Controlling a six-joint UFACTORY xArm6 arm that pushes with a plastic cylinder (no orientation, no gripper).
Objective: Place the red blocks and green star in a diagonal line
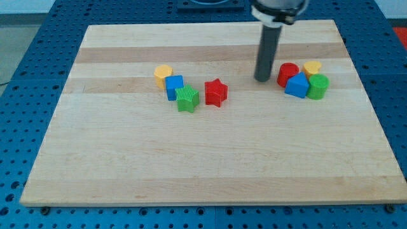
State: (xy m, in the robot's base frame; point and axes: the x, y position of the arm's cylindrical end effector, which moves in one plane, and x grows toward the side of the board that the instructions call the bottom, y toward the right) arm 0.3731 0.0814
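A red star (216,93) lies near the board's middle. A green star (187,99) lies just to its left, touching a blue cube (175,86). A red cylinder (287,74) stands in the cluster at the view's upper right. My tip (262,79) rests on the board just left of the red cylinder with a small gap between them, and well to the right of the red star.
A yellow hexagon (163,74) sits above-left of the blue cube. In the right cluster, a yellow block (311,68), a blue block (297,85) and a green block (318,86) crowd against the red cylinder. The wooden board (203,165) lies on a blue perforated table.
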